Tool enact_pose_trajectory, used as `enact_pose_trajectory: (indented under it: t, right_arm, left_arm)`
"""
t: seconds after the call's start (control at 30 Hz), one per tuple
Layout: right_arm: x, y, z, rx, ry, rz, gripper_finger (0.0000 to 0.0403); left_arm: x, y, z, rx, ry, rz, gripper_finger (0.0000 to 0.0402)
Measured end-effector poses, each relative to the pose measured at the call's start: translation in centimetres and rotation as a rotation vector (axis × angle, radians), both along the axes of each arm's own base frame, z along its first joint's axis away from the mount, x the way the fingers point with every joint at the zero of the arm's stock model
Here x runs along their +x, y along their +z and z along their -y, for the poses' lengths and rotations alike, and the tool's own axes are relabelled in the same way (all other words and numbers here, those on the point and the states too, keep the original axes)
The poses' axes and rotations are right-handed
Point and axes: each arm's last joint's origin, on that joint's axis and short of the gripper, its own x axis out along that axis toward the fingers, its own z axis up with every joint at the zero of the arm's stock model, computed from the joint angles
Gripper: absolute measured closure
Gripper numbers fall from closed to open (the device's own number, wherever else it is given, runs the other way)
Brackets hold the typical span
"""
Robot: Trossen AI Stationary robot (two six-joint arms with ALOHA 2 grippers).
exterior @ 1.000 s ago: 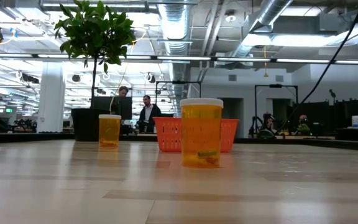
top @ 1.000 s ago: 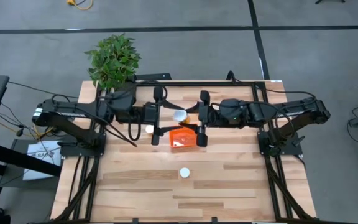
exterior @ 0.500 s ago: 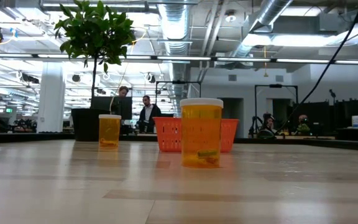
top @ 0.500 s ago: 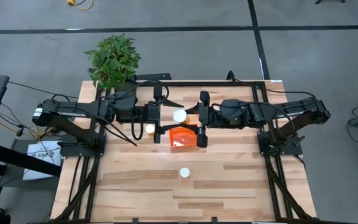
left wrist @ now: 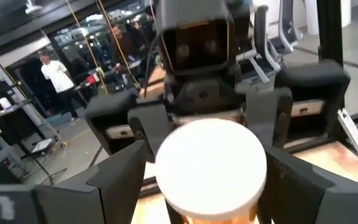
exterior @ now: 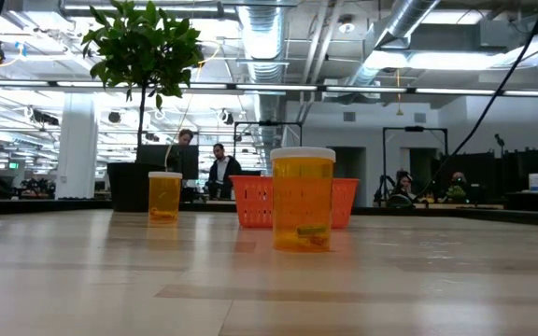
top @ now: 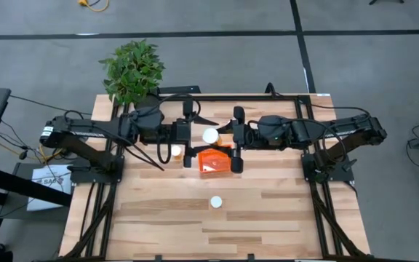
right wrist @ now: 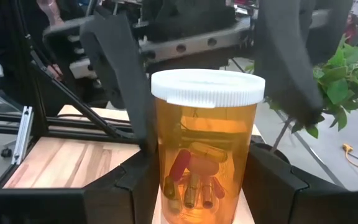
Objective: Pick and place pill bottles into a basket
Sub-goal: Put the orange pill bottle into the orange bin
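Pill bottle (top: pixel 209 135), white-capped, is held upright above the wooden table (top: pixel 268 211) by the right gripper (top: pixel 224 138), pinched tight just behind the orange basket (top: pixel 214 161). The left gripper (top: pixel 188 136) stands open around it. Beyond: potted plant (exterior: pixel 141 56), people (exterior: pixel 202 166), ceiling ducts (exterior: pixel 418 28)

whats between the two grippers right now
A pill bottle, white cap up, sits between the left gripper and the right gripper in the high view, just behind the basket. The right wrist view shows it upright between the right gripper's fingers.
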Motion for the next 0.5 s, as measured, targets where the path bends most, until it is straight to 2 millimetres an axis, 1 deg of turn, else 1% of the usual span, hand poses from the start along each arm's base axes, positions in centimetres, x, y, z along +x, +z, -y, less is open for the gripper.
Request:
enact_pose_trajectory:
  t: [0.37, 0.5]
  right_arm:
    - [-0.03, -0.10, 0.02, -0.002, -0.001, -0.011, 0.0214]
    - [-0.03, -0.10, 0.02, -0.002, -0.001, -0.011, 0.0214]
  left_arm:
    - [-0.08, -0.16, 0.00, 0.001, -0.001, -0.021, 0.0129]
    - [-0.08, -0.16, 0.00, 0.001, -0.001, -0.021, 0.0142]
